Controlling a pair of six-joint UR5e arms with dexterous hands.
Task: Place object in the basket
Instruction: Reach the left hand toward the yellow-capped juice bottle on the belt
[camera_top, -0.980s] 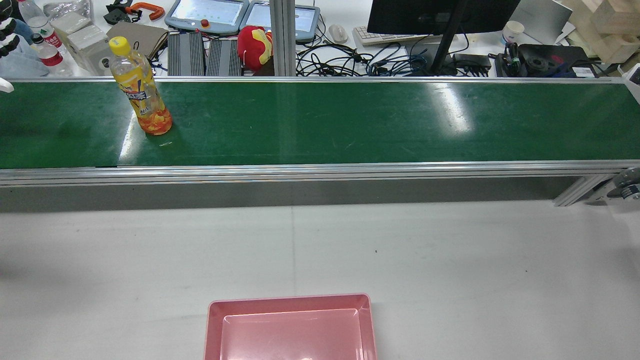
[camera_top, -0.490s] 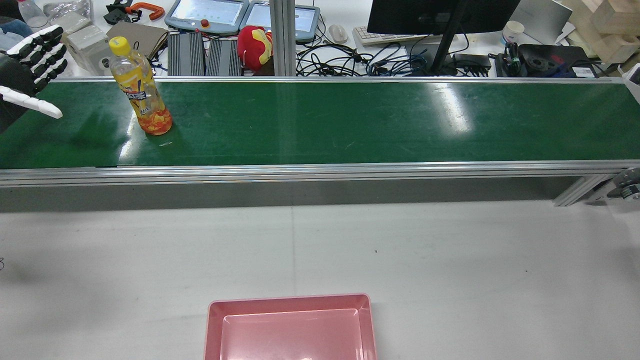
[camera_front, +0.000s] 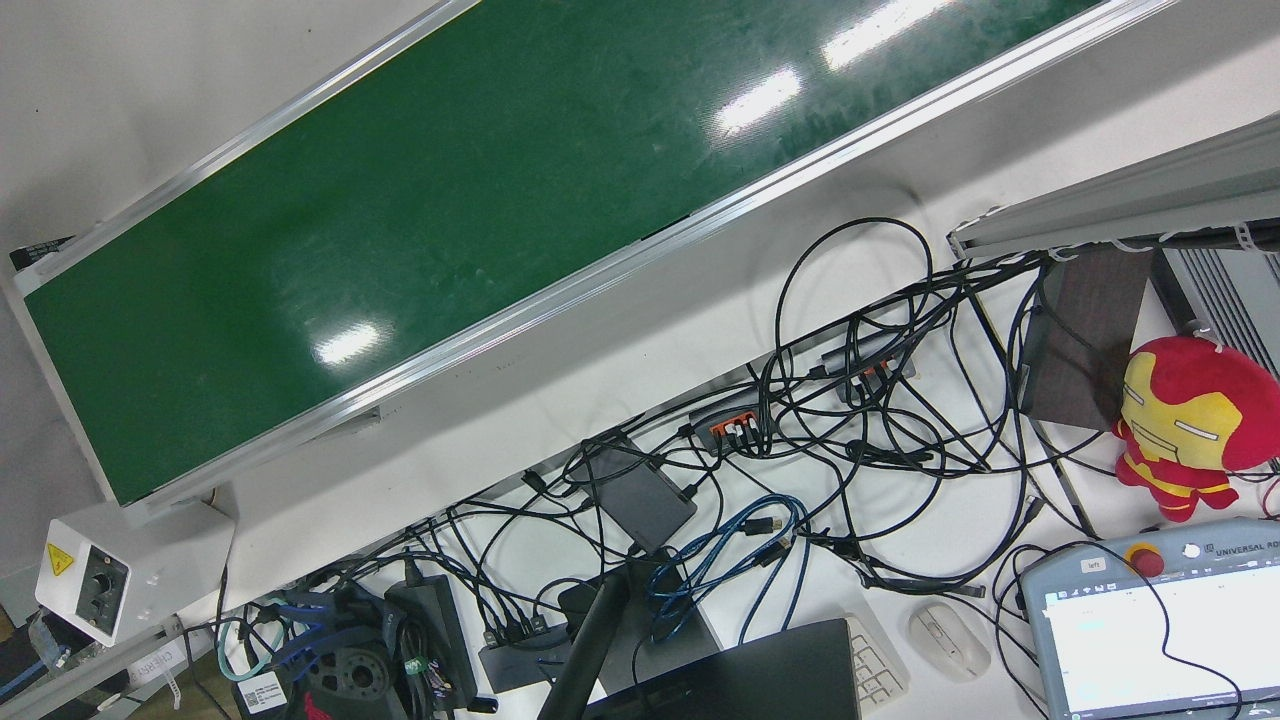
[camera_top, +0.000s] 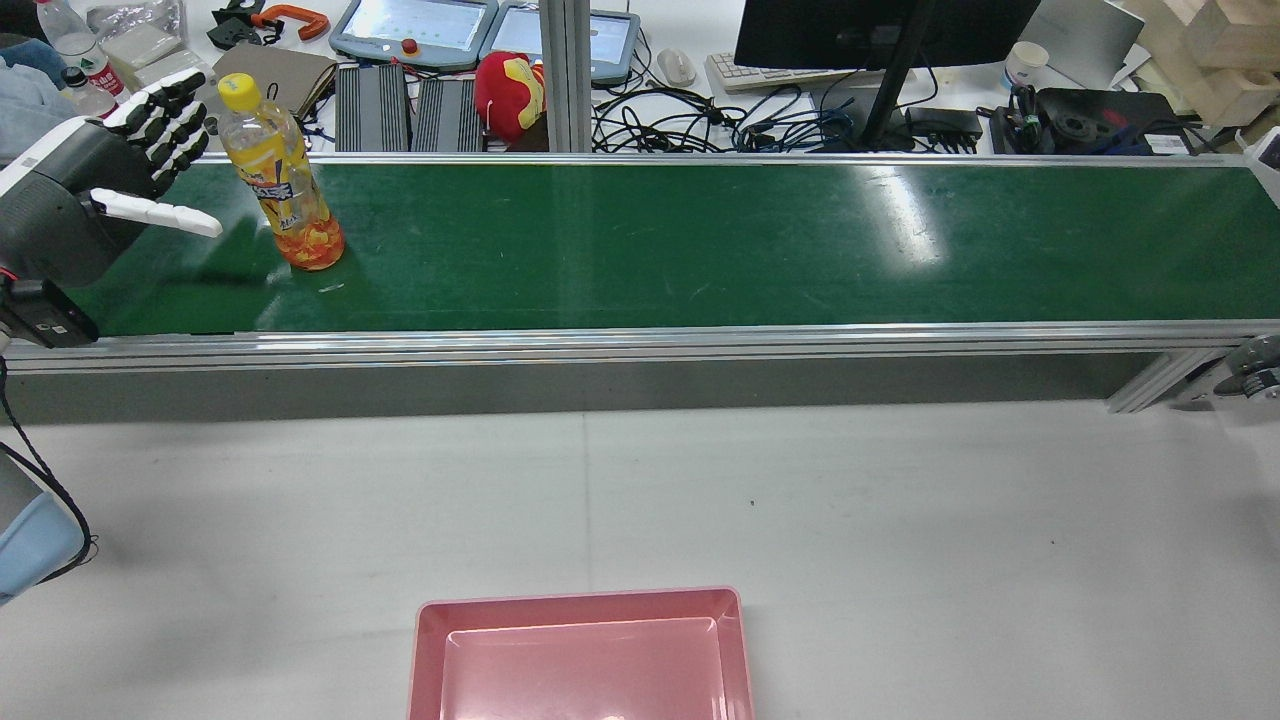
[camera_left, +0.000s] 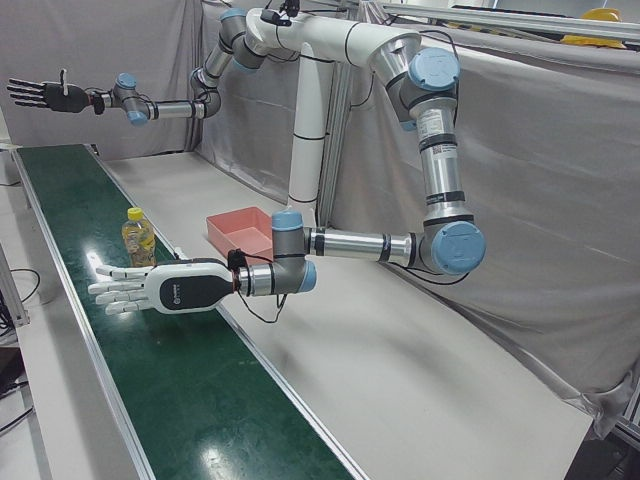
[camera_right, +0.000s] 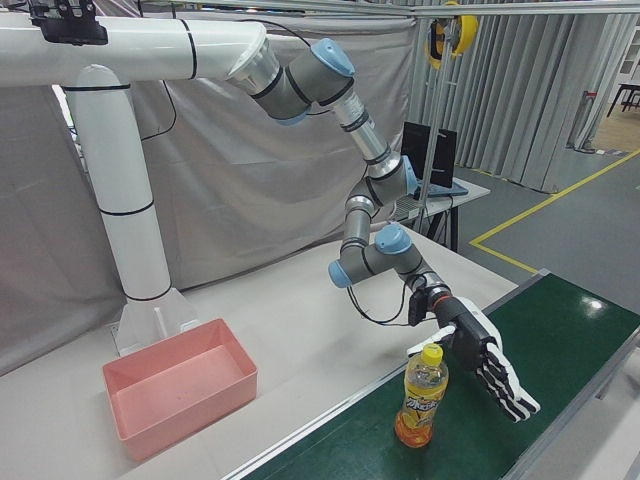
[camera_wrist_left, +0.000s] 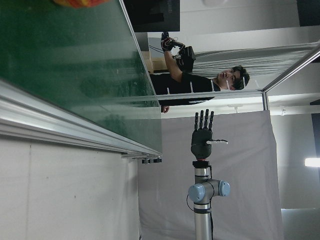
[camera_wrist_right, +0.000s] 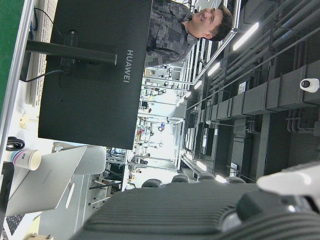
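Observation:
A clear bottle of orange drink with a yellow cap (camera_top: 283, 190) stands upright on the green conveyor belt (camera_top: 700, 240) near its left end. My left hand (camera_top: 100, 190) is open, fingers spread, hovering just left of the bottle and not touching it. It also shows beside the bottle (camera_left: 138, 238) in the left-front view (camera_left: 160, 290) and in the right-front view (camera_right: 480, 350). My right hand (camera_left: 42, 95) is open and raised high, far along the belt. The pink basket (camera_top: 430, 640) sits empty on the white table in front of the belt.
Aluminium rails edge the belt (camera_top: 640, 345). Behind it lie a monitor (camera_top: 880, 30), cables (camera_top: 700, 125), teach pendants (camera_top: 415, 30), a red plush toy (camera_top: 508, 92) and water bottles (camera_top: 75, 50). The white table (camera_top: 900, 520) spreads between belt and basket.
My left hand has come in from the view's left edge and moved right, up to the bottle. The bottle and basket have not moved.

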